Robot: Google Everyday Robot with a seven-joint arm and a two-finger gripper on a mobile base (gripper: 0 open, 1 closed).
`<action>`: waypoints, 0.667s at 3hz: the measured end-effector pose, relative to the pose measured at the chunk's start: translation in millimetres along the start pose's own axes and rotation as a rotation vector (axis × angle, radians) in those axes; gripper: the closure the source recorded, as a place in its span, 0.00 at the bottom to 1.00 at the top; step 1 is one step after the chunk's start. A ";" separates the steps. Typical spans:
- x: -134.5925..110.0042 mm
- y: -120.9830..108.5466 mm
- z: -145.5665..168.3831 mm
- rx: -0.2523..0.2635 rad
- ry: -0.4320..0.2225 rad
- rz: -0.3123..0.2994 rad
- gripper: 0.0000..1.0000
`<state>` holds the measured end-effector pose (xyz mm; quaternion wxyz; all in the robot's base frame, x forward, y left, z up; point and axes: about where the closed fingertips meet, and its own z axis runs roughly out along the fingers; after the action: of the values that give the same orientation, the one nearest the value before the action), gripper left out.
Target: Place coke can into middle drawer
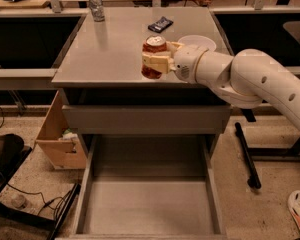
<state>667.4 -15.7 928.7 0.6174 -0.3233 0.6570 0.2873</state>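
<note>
The coke can [153,45], red with a silver top, is held upright in my gripper [156,60] above the front edge of the cabinet top. The cream fingers [154,62] wrap around its middle; the can's red base shows below them. My white arm reaches in from the right. The middle drawer [149,204] is pulled wide open below, a shallow grey metal tray with low side walls and a bare floor. The can is above and behind the drawer's opening.
A white bowl [196,41] sits on the cabinet top [105,49] just behind my gripper. A dark packet [160,24] lies further back, and a silvery-grey can [95,3] stands at the back left. A cardboard box [60,136] and cables lie on the floor left.
</note>
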 end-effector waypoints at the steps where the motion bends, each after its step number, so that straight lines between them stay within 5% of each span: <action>1: 4.6 18.6 -9.9 -0.031 -0.001 -0.004 1.00; 2: 12.7 61.9 -36.4 -0.086 0.017 -0.010 1.00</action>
<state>596.0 -6.1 917.4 0.5987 -0.3552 0.6478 0.3094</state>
